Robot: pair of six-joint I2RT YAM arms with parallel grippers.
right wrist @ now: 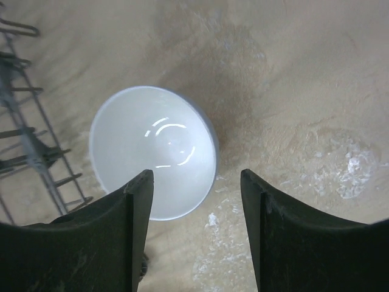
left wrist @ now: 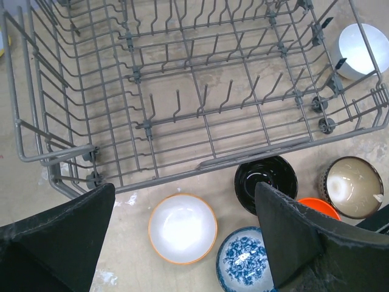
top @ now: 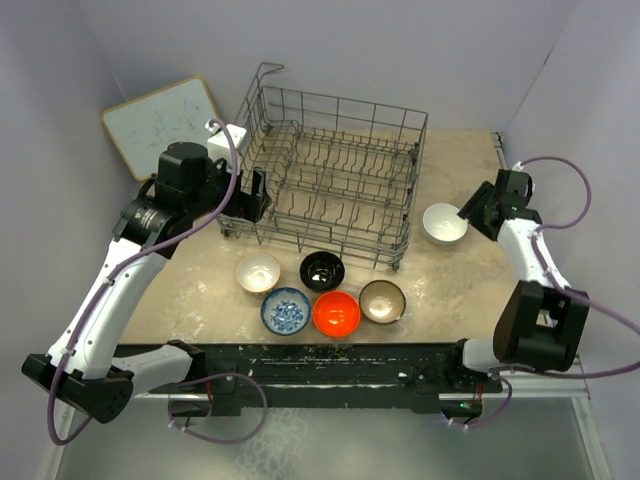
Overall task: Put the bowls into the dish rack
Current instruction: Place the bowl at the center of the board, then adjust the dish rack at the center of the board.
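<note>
Right gripper [right wrist: 196,176], fingers spread, hovers over the white bowl [right wrist: 152,146] beside the dish rack [top: 335,185]; next it must straddle the rim and pinch; left gripper [left wrist: 183,188] spread, empty

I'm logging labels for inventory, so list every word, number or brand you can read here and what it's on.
No readable text in any view.
White board: faint scribbled marks, too pale and small to read.
Blue-and-white patterned bowl: floral pattern only, no lettering.
Dish rack: bare wire, no label visible.

white-and-black arms [top: 100,300], looping purple cables [top: 236,160], black jaws
</note>
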